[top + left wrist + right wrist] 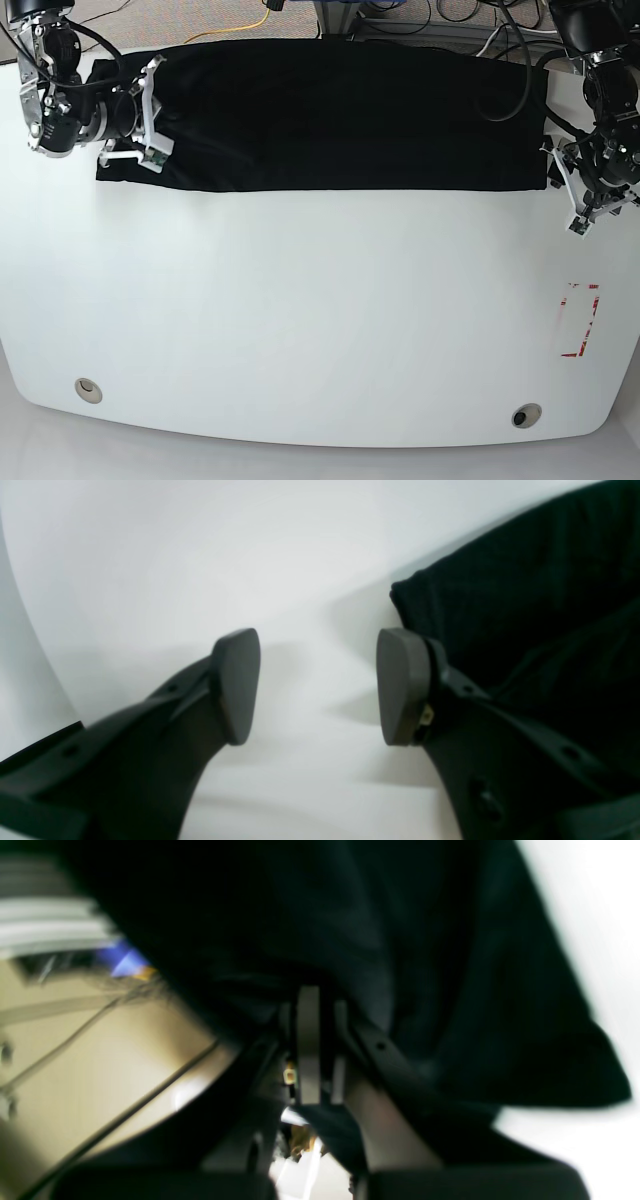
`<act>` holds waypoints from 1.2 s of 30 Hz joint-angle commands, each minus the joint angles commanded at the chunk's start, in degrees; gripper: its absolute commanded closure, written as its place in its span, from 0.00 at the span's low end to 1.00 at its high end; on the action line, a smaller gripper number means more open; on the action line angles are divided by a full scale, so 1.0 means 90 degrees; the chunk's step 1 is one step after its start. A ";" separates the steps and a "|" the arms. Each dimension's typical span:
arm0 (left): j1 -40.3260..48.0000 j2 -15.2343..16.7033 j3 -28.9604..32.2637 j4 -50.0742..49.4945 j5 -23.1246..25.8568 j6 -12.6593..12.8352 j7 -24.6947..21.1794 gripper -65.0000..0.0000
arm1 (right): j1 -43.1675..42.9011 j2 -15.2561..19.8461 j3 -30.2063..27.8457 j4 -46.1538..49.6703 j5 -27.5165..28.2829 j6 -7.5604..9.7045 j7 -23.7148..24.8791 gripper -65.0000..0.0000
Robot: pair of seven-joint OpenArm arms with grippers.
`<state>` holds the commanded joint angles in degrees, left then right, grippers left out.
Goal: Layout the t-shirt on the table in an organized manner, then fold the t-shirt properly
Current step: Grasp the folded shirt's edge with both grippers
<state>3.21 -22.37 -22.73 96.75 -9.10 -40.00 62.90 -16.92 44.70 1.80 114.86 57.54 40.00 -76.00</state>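
Observation:
The black t-shirt [340, 115] lies as a long flat band across the far part of the white table [300, 320]. My right gripper [152, 115] sits at the shirt's left end in the base view. In the right wrist view that gripper [322, 1040] is shut on a fold of the t-shirt [410, 940], its pads [308, 1045] pressed close together with cloth draped over them. My left gripper [568, 192] hovers just off the shirt's right edge. It is open [318, 685] over bare table [200, 555], with the t-shirt [530, 595] just beyond one finger.
A red dashed rectangle [580, 320] marks the table near its right edge. Two round grey grommet holes [88, 390] [525, 415] sit near the front edge. Cables [420, 15] run behind the table's far edge.

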 joint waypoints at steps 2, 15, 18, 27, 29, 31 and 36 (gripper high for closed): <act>0.0000 0.0000 0.0000 0.0000 0.0000 0.0000 0.0000 0.47 | 0.0029 0.0010 -0.0234 0.0000 0.0000 0.0000 0.0000 1.00; 0.0000 0.0000 0.0000 0.0000 0.0000 0.0000 0.0000 0.47 | -0.0029 0.0010 -0.1016 0.0000 0.0010 0.0000 -0.0010 0.96; 0.0000 0.0000 0.0000 0.0000 0.0000 0.0000 0.0000 0.47 | -0.0029 0.0010 -0.1035 0.0000 0.0029 0.0000 -0.0098 0.80; 0.0000 0.0000 0.0000 0.0059 -0.0029 0.0000 0.0010 0.47 | 0.0176 0.0020 -0.1016 -0.0029 0.0723 0.0000 -0.0400 0.18; 0.0000 0.0010 0.0010 0.0137 -0.0039 0.0000 0.0029 0.47 | 0.0293 0.0020 -0.1006 -0.0029 0.0762 0.0000 -0.0444 0.19; 0.0000 0.0029 0.0010 0.0342 -0.0039 0.0000 0.0029 0.47 | 0.0557 0.0010 -0.0957 -0.0049 0.0733 0.0000 -0.0444 0.24; 0.0049 0.0264 0.0000 0.0947 -0.0400 0.0000 0.0059 0.47 | 0.0781 -0.0274 -0.0166 -0.0166 0.0527 0.0000 -0.0444 0.36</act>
<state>3.65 -20.00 -22.73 105.27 -12.70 -40.00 63.43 -9.89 42.24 0.31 113.36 62.29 40.00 -80.00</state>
